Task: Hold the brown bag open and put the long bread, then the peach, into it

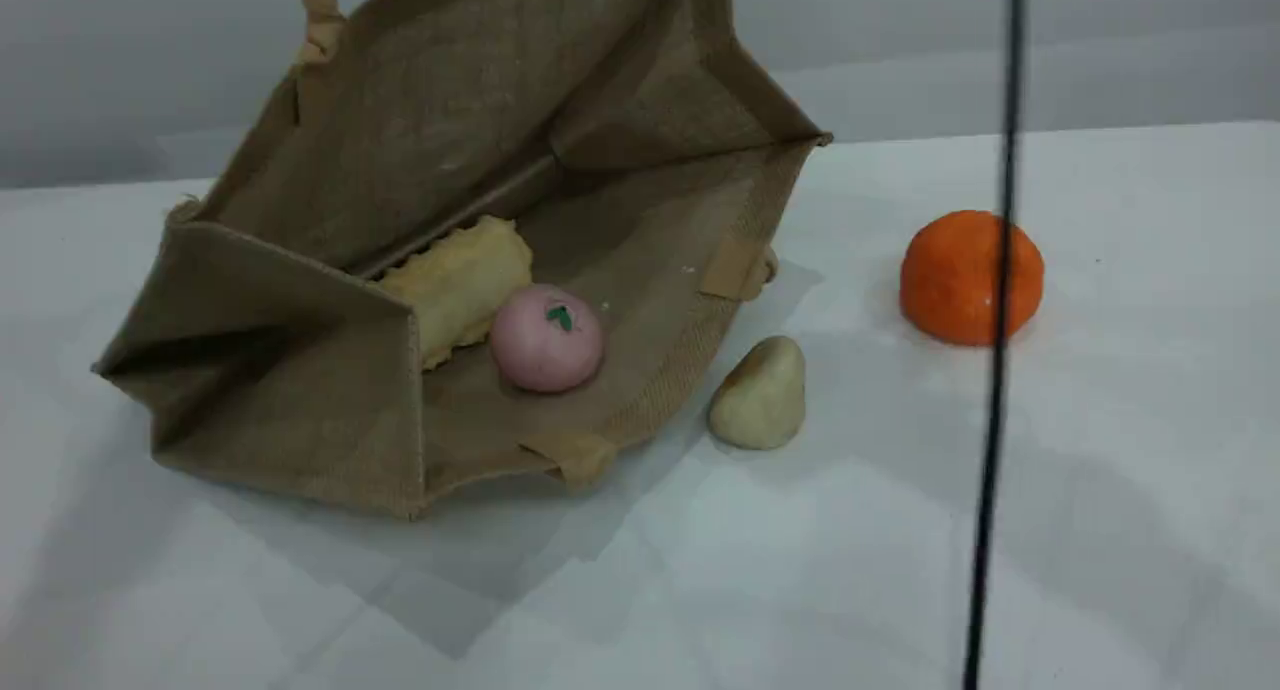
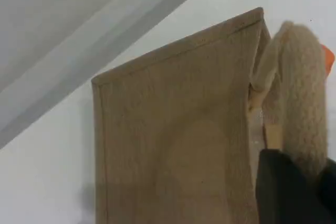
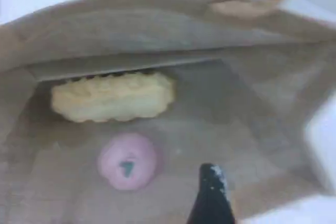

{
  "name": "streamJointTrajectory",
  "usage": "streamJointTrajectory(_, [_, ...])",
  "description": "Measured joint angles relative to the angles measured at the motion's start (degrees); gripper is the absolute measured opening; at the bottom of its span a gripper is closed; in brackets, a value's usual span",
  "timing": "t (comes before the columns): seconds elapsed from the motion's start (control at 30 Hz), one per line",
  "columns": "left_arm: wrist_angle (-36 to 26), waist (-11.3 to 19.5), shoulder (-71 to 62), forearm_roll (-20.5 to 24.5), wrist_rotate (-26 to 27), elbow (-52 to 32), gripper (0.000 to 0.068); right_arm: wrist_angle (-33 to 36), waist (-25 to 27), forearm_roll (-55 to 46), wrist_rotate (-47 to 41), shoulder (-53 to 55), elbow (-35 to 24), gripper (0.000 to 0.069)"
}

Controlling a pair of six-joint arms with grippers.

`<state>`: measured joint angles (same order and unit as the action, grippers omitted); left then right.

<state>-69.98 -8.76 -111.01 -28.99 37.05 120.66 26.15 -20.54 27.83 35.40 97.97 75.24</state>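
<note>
The brown bag (image 1: 300,390) lies on its side with its mouth wide open toward the camera. One beige handle (image 1: 318,10) rises out of the top of the scene view. In the left wrist view my left gripper (image 2: 294,187) is shut on that padded handle (image 2: 302,93), beside the bag's outer wall (image 2: 173,150). The long bread (image 1: 460,280) rests inside on the lower wall, pale side showing. The peach (image 1: 545,338) sits just in front of it. The right wrist view looks into the bag at the bread (image 3: 113,97) and the peach (image 3: 127,161). One dark right fingertip (image 3: 212,198) shows, apart from the peach.
A bright orange round fruit (image 1: 970,278) sits on the white table to the right. A small cream lump (image 1: 760,395) lies just outside the bag's mouth. A black cable (image 1: 1000,370) hangs down across the right of the scene view.
</note>
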Motion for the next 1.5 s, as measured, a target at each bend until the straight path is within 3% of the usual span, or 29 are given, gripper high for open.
streamJointTrajectory(0.23, [0.0, 0.0, 0.0, -0.1, 0.0, 0.0, 0.0097, 5.93, 9.58, -0.03, -0.87, -5.48, 0.0, 0.046])
streamJointTrajectory(0.33, [0.0, 0.0, 0.0, -0.16, 0.0, 0.0, 0.0131, 6.99, 13.21, -0.03, -0.87, -7.3, 0.0, 0.0461])
streamJointTrajectory(0.43, [0.43, 0.0, 0.0, 0.02, 0.0, 0.0, 0.0231, 8.19, 16.24, -0.03, -0.87, -8.46, 0.0, 0.0461])
streamJointTrajectory(0.63, [0.27, 0.0, 0.0, 0.4, 0.0, 0.0, 0.0501, 9.52, 18.41, 0.19, -0.87, -9.72, 0.0, 0.0461])
streamJointTrajectory(0.73, [0.14, 0.0, 0.06, 0.57, -0.6, 0.0, 0.0557, 10.2, 18.41, 0.78, -1.95, -11.12, 0.06, 0.0461])
streamJointTrajectory(0.87, [-0.02, 0.0, 1.4, 1.49, -6.05, 0.07, 0.0568, 10.25, 18.41, 0.78, -3.32, -14.49, 0.06, 0.0461])
streamJointTrajectory(1.0, [-0.02, 0.0, 4.27, 5.51, -11.53, 0.07, 0.0568, 11.25, 18.41, 0.05, -3.99, -18.94, 1.47, 0.0461])
streamJointTrajectory(1.27, [-0.05, 0.0, 13.9, 15.16, -21.6, -0.75, 0.057, 21.91, 18.41, -5.86, -13.23, -27.07, 8.34, 0.0461])
streamJointTrajectory(1.5, [-0.08, 0.0, 25.4, 15.43, -22.92, -8.58, 0.057, 33.73, 18.41, -8.64, -27.39, -36.42, 8.39, 0.0461])
